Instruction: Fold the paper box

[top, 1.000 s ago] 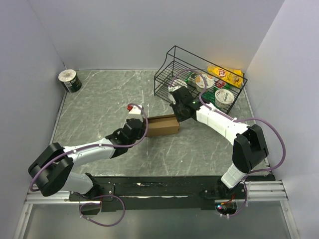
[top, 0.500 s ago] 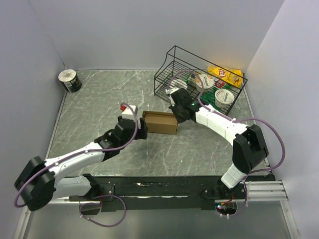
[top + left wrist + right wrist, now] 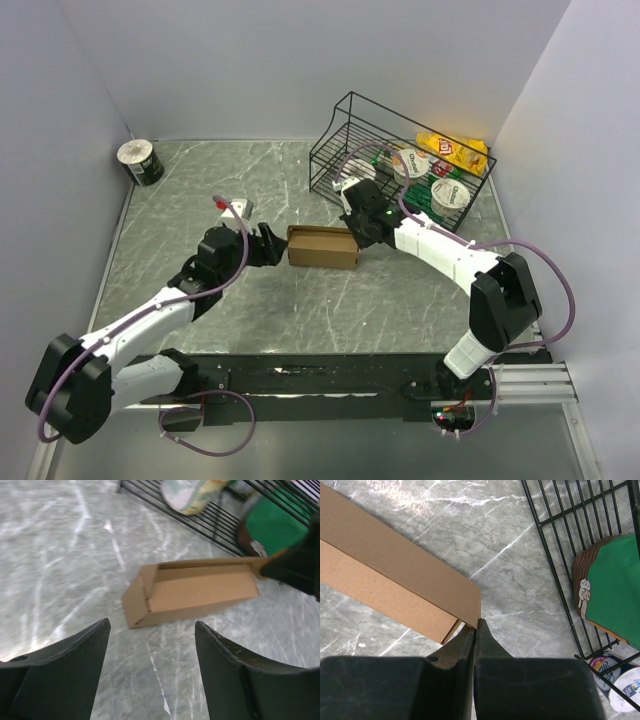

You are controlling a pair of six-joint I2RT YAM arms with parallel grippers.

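The paper box [image 3: 322, 246] is held up above the grey marbled bench [image 3: 200, 190], near the middle of the overhead view, with its long side running left to right. It is a shallow brown box. In the left wrist view the paper box [image 3: 190, 592] sits in the upper middle, and a folded flap shows at its short left end.

The left claw [image 3: 268, 245] is released. Its fingers [image 3: 65, 675] stand wide apart with nothing between them, just short of the box's left end and not touching it.

The right claw [image 3: 357, 232] is clenched at the box's right end. In its own view the claw [image 3: 479, 622] has its two fingers pressed together, with the tips against the box's corner [image 3: 395, 575]. The cardboard is pinched between them.

A black wire basket [image 3: 345, 150] stands tilted in the upper right and holds cups [image 3: 450, 192] and a yellow bag [image 3: 455, 150]. A dark tub with a white lid sits in the upper left corner.
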